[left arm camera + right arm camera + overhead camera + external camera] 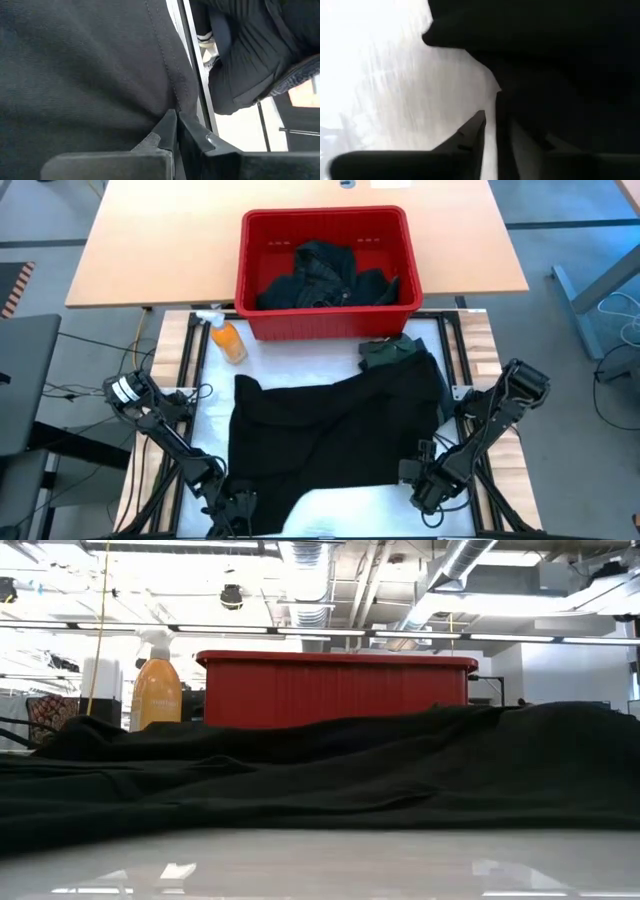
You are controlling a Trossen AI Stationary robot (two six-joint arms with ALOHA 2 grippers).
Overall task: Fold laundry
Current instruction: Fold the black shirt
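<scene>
Black garment (335, 435): spread flat on the white table (340, 515), in front of the red basket (327, 275).
My left pincer (176, 122): at the garment's near left corner, fingers pressed together on its hem (the seam runs straight into the pinch).
My right pincer (490, 125): at the near right edge, fingers a narrow gap apart, dark cloth beside them; I cannot tell if it is gripped.
Green shirt (390, 352): crumpled just behind the black garment, against the basket.
More laundry (325, 280): piled inside the basket.
Orange spray bottle (226, 338): standing left of the basket.
</scene>
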